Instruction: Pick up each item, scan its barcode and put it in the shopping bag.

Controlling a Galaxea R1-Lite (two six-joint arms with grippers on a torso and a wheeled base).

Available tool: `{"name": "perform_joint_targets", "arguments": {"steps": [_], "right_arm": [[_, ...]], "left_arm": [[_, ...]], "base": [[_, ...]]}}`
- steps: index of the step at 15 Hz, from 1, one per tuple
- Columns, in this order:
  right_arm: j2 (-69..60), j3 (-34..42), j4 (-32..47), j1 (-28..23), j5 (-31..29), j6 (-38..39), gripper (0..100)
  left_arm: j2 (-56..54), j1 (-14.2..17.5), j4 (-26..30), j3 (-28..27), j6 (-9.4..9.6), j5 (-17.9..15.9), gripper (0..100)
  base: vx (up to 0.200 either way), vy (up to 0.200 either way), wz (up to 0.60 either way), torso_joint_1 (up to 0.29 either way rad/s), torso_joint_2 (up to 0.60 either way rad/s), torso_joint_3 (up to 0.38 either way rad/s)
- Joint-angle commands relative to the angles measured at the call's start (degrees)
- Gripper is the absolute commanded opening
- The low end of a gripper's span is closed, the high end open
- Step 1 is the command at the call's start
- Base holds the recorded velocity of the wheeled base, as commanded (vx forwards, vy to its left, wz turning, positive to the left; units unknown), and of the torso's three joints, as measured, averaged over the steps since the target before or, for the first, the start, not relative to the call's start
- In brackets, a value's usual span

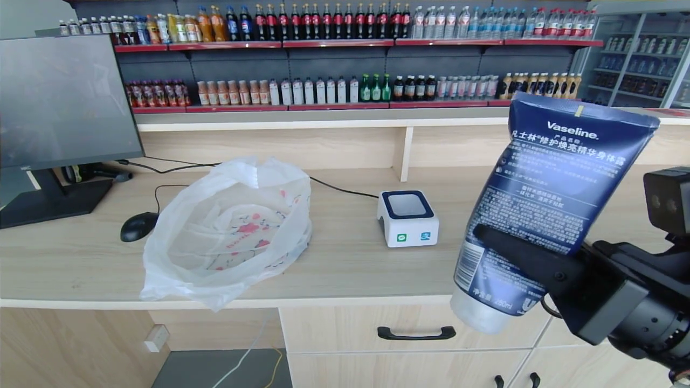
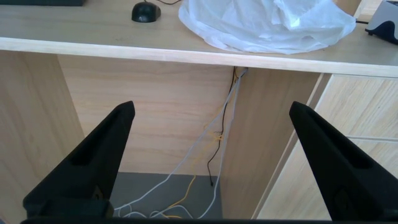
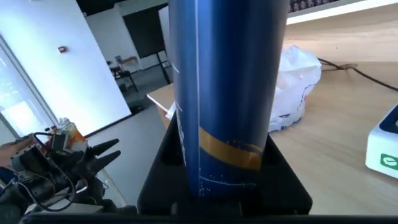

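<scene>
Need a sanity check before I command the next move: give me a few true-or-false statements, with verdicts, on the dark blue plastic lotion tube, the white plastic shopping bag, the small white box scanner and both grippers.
1. The right gripper holds the dark blue plastic lotion tube with its cap end down. True.
2. The tube lies inside the white plastic shopping bag. False: it is held in the air, on the robot's right of the bag.
3. The left gripper is shut on the black computer mouse. False: it is open, below the counter's edge; the mouse lies on the light wooden counter beside the bag.
4. The small white box scanner stands on the counter, apart from the bag. True.
</scene>
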Motion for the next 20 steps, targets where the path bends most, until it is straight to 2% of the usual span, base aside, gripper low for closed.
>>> {"name": "perform_joint_targets", "arguments": {"steps": [1, 4, 7, 9, 12, 15, 20], "right_arm": [[4.5, -4.2, -2.1, 1.1, 0.1, 3.3, 0], [7.2, -7.3, -4.2, 4.6, 0.7, 8.8, 0], [7.3, -8.2, -4.2, 5.1, 5.9, 11.5, 0], [7.3, -9.6, -4.2, 5.1, 6.8, 13.0, 0], [7.3, -11.9, -4.2, 5.2, 6.9, 14.6, 0], [6.8, -11.9, -4.2, 5.3, 10.4, 14.8, 0], [6.3, -12.2, -4.2, 6.4, 10.5, 14.9, 0]], "left_arm": [[0.0, 0.0, 0.0, 0.0, -0.02, 0.0, 100], [0.0, 0.1, 0.0, 0.0, -0.02, 0.0, 100], [0.1, 0.0, 0.0, 0.0, -0.02, 0.0, 100], [0.0, 0.0, 0.0, 0.0, -0.02, -0.1, 100], [0.0, 0.0, 0.0, 0.0, -0.02, -0.1, 100], [0.0, 0.0, 0.0, 0.0, -0.02, 0.0, 100], [0.0, 0.0, 0.0, 0.0, -0.02, 0.0, 100]], "base": [[0.000, 0.000, 0.00, 0.000, 0.00, 0.000], [0.000, 0.000, 0.00, 0.000, 0.00, 0.000], [0.000, 0.000, 0.00, 0.000, 0.00, 0.000], [0.000, 0.000, 0.00, 0.000, 0.00, 0.000], [0.000, 0.000, 0.00, 0.000, 0.00, 0.000], [0.000, 0.000, 0.00, 0.000, 0.00, 0.000], [0.000, 0.000, 0.00, 0.000, 0.00, 0.000]]}}
